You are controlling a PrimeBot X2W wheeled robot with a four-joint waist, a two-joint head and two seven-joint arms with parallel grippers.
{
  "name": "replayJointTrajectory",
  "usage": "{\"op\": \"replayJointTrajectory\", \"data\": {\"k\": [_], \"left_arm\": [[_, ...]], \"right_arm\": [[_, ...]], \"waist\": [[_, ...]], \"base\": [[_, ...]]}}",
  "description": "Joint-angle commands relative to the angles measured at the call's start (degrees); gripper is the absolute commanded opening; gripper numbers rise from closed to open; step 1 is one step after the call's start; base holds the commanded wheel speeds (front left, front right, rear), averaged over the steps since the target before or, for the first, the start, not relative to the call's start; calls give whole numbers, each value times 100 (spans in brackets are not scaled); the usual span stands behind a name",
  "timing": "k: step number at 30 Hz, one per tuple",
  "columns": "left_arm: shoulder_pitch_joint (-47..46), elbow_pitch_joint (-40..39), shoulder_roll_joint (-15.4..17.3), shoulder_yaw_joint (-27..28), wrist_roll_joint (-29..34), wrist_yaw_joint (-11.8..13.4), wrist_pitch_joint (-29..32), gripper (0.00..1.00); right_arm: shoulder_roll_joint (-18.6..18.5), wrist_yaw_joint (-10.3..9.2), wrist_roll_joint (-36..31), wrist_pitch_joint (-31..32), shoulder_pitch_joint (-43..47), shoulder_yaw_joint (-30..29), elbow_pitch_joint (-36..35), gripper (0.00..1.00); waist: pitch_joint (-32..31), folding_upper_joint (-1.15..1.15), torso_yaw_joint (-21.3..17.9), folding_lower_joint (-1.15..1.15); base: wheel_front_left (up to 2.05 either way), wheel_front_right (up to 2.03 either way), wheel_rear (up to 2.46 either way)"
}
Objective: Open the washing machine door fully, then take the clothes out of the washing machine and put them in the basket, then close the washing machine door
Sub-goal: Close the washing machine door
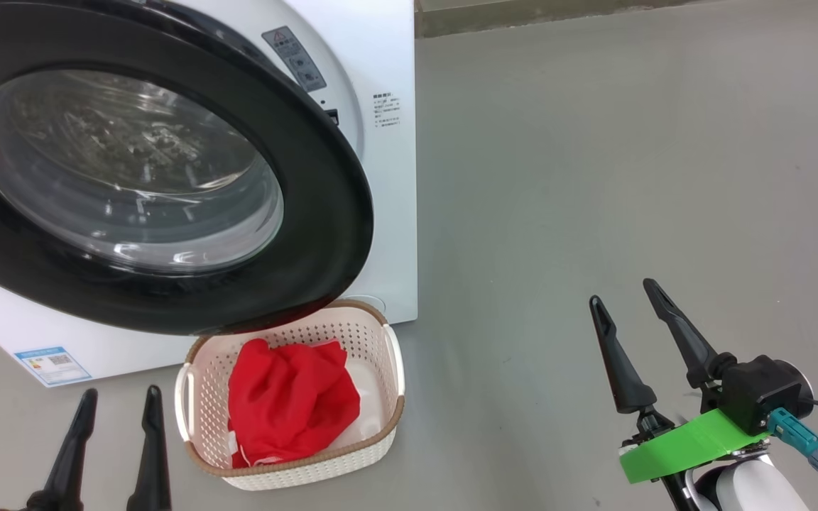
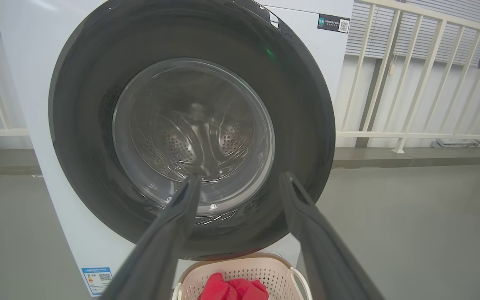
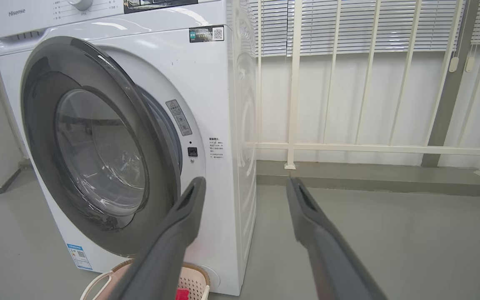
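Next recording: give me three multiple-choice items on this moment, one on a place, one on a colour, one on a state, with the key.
1. Where are the red clothes?
A. in the washer drum
B. in the basket
C. on the floor

2. What colour is the basket's rim?
A. brown
B. blue
C. black

3. How is the right gripper?
A. shut on cloth
B. shut on a handle
C. open, holding nothing

Key:
1. B: the red heap lies inside the basket's walls.
2. A: a brown woven band runs round its top.
3. C: its jaws stand apart, with nothing between them.

Just a smooth grey floor [image 3: 411, 241] under the right pincer [image 3: 245, 180], with a cream metal railing [image 3: 294, 83] and white slatted blinds [image 3: 331, 25] beyond it.
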Motion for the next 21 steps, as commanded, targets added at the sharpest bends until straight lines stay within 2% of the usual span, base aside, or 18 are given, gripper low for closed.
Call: {"op": "replayJointTrajectory", "data": {"k": [1,21], "left_arm": [[-62,-111,33,239,74,-53,-42,100],[56,61,-172,505,386,-227,-42,100]], "right_arm": [[-6,19,-47,-37,-35,87,-180,100],[7,19,-88,-37,121,131,-160,100]], "waist": [[-8,0,9,0],[-129,0,14,0]], "base": [[0,0,0],[0,0,0]]}}
